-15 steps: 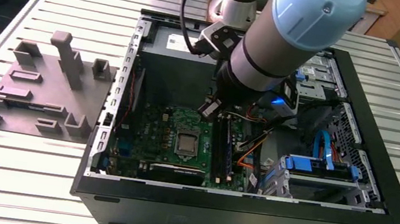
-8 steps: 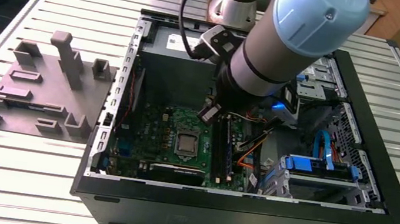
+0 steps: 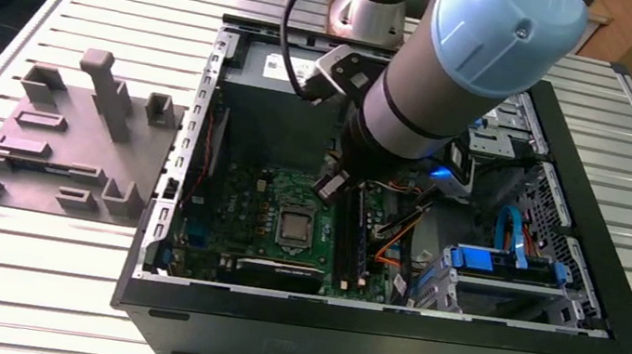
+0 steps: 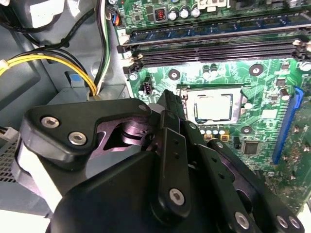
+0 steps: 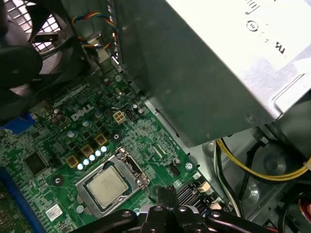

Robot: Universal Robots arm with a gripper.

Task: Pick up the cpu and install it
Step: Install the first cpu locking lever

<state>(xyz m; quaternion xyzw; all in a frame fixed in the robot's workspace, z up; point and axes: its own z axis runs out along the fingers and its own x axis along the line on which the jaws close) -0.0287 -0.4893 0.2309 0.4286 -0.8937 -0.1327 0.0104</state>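
Slatted metal table (image 3: 17, 245), open computer case (image 3: 596, 313), cpu (image 3: 295, 225) in socket

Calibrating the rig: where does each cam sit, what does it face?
Exterior view: off the arm, above, looking down on the case and arm.
Second wrist view: on the arm, facing the board past the end effector.
First wrist view: on the arm, facing the board.
Both wrist views share the cpu seated in its socket.

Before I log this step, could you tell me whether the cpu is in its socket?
In: the cpu lies flat inside the socket's metal frame on the green motherboard.
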